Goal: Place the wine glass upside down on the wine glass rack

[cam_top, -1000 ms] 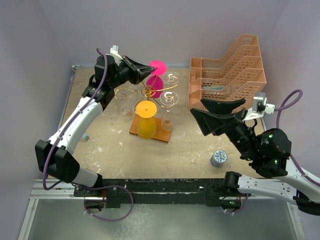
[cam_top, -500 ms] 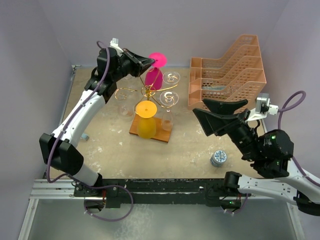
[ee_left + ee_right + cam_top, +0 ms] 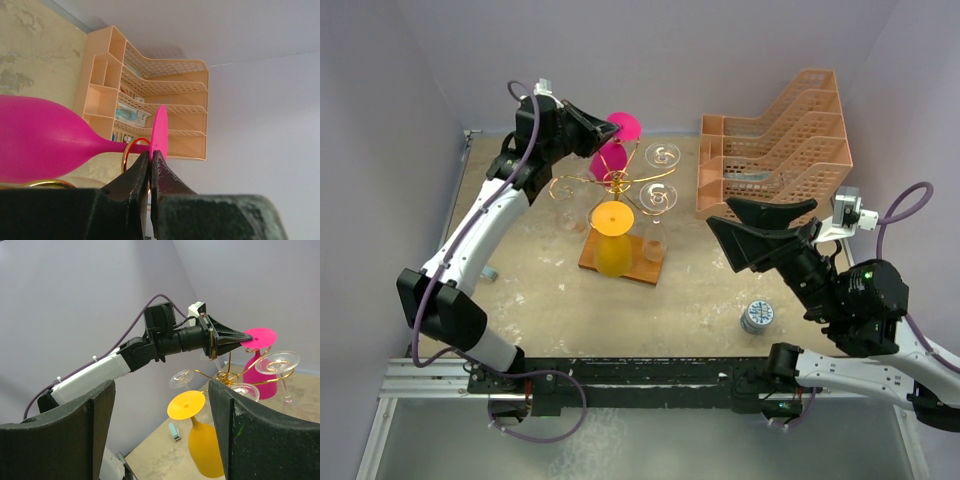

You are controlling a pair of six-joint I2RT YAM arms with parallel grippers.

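Observation:
My left gripper (image 3: 606, 130) is shut on the flat foot of the pink wine glass (image 3: 613, 158), which hangs bowl-down at the back of the gold wire rack (image 3: 617, 182) on its brown wooden base (image 3: 645, 268). In the left wrist view the closed tips (image 3: 151, 155) pinch the pink foot (image 3: 160, 131), and a gold loop (image 3: 131, 152) rings the stem next to the foot. My right gripper (image 3: 717, 213) is open and empty, held high at the right. It frames the rack (image 3: 225, 375) and the pink glass (image 3: 260, 372) from afar.
An orange glass (image 3: 612, 240) and clear glasses (image 3: 660, 195) hang upside down on the rack. The peach lattice tray stack (image 3: 775, 140) stands at the back right. A small round tin (image 3: 757, 316) sits front right and a small light-blue item (image 3: 492, 272) at the left.
My left gripper has carried the pink glass a little left and back over the rack. My right arm shifted slightly at first and has since stayed still.

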